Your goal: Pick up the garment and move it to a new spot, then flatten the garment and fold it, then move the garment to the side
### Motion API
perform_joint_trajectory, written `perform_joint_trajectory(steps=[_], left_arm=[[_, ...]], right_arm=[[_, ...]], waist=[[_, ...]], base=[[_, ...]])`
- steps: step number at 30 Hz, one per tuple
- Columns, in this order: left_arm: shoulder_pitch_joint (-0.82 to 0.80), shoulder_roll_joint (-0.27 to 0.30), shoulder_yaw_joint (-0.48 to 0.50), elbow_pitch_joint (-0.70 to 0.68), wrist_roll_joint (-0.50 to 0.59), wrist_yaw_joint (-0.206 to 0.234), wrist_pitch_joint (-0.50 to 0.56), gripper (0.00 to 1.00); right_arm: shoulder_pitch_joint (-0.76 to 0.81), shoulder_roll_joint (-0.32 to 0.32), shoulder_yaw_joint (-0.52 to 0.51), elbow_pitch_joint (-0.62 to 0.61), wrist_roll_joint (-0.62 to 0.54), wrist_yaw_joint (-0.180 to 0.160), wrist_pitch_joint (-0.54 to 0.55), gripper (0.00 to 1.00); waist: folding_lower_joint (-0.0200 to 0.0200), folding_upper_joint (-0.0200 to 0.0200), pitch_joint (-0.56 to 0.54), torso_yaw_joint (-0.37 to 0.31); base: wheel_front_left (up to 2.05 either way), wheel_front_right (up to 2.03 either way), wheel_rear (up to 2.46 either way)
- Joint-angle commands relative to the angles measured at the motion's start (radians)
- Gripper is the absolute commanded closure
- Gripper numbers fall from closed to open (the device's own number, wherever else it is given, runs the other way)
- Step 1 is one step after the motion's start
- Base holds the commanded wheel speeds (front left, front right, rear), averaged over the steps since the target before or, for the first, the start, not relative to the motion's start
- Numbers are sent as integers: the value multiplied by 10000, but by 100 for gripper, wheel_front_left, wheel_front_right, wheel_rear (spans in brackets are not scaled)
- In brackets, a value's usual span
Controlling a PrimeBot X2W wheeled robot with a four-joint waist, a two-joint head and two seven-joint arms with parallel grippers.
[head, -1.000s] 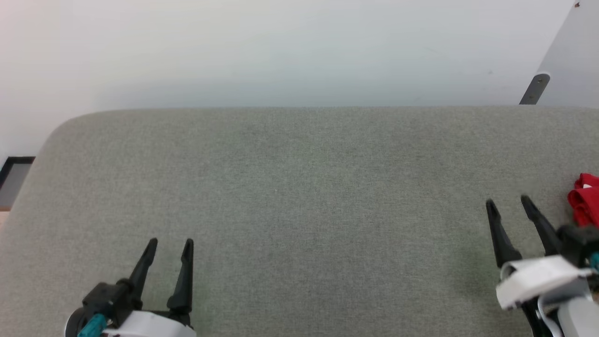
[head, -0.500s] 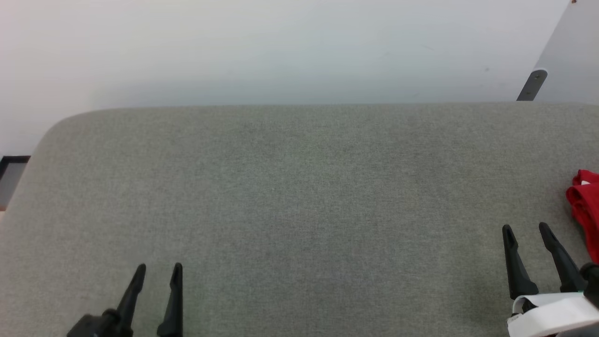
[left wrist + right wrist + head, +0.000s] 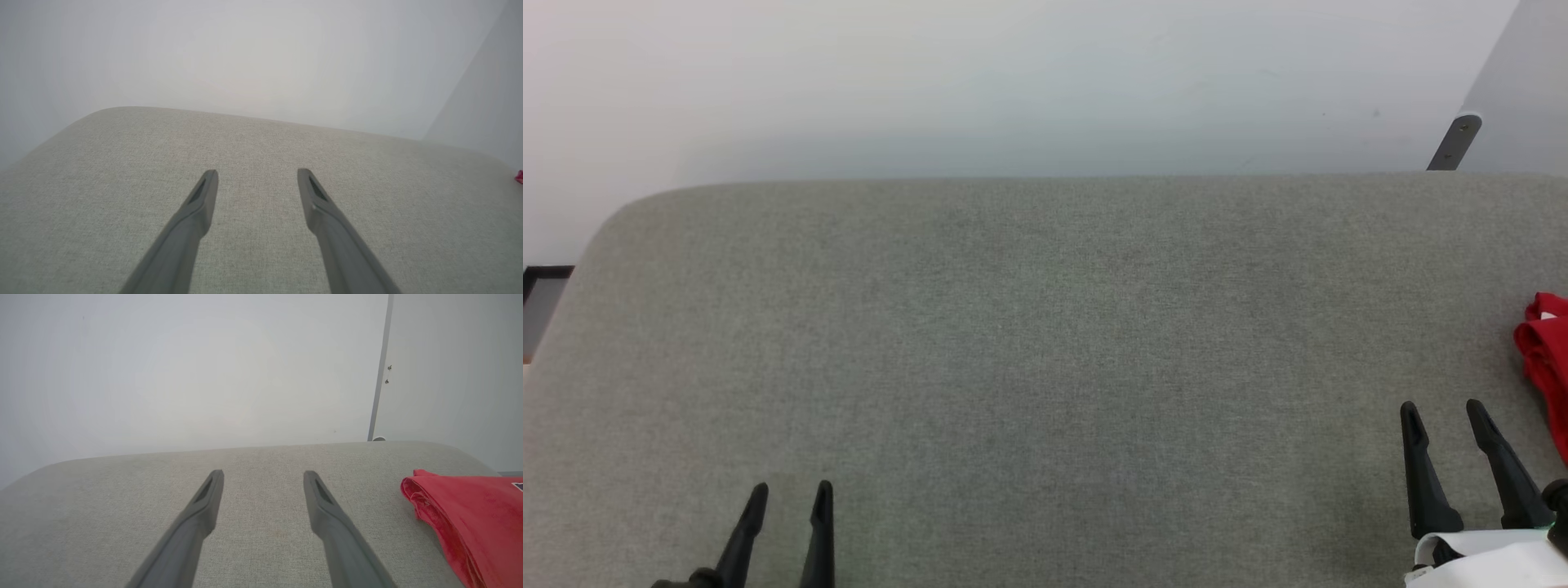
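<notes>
Garment: red, soft, bunched in folds at the right edge of the grey fabric-covered table top; I see most of it cut off. Right gripper near it, fingers spread, empty. Left gripper well apart, spread, empty.

I see the garment as a red cloth bundle lying on the grey fabric-covered desk, at its right side, cut off by my head view's edge. From the right wrist view it looks folded over, its layered edges facing left.
</notes>
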Motion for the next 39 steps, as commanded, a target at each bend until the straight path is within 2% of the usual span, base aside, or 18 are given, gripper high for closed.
perform_joint_trajectory(steps=[1,29,30,34,39], left_arm=[[110,-27,5,-11,53,-20,10,0],[229,-165,-8,-138,-160,-20,10,0],[168,-156,2,-117,-119,0,0,100],[170,-306,-60,266,-122,2,2,100],[-1,-328,-67,372,-1017,16,195,100]], right_arm=[[130,42,-22,-50,-17,-11,-2,0],[177,143,143,-68,324,-11,32,0],[164,129,134,-78,265,0,57,100],[194,236,160,311,274,0,89,100],[91,262,149,468,1167,0,230,100]], waist=[[-1,-1,-16,-5],[-1,-1,-208,40],[-1,-1,-207,40],[0,-1,-208,38],[-1,-1,-221,28]], base=[[0,0,0],[0,0,0],[0,0,0],[0,0,0],[0,0,0]])
